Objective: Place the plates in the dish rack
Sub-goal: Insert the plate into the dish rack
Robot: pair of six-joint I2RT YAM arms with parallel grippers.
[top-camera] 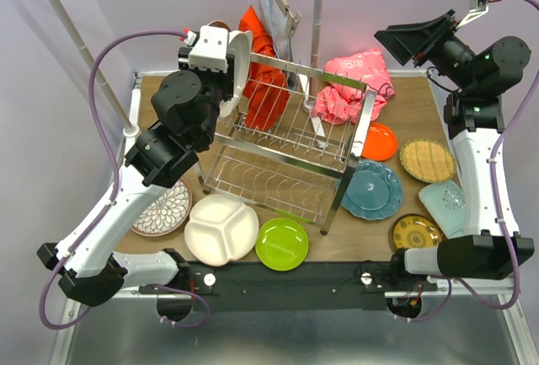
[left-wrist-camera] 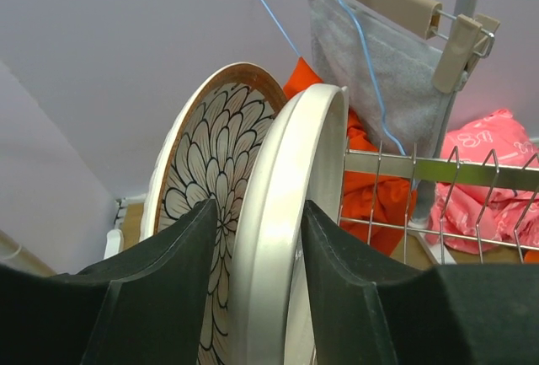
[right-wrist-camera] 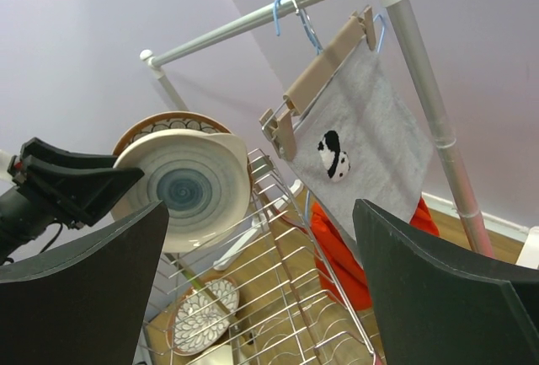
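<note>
Wooden bench (top-camera: pixel 417 116) before a lilac wall: left jaws straddle a cream plate (left-wrist-camera: pixel 290 179) standing on edge in the upper tier of the dish rack (top-camera: pixel 286 142) beside a floral plate (left-wrist-camera: pixel 210 146), grip unclear, right jaws gaping empty; released unseated between wires, it could topple.

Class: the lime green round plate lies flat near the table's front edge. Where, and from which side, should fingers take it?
Probably its rim at the near-right edge, coming from above: the lime green round plate lies flat, the white divided plate crowding its left.
</note>
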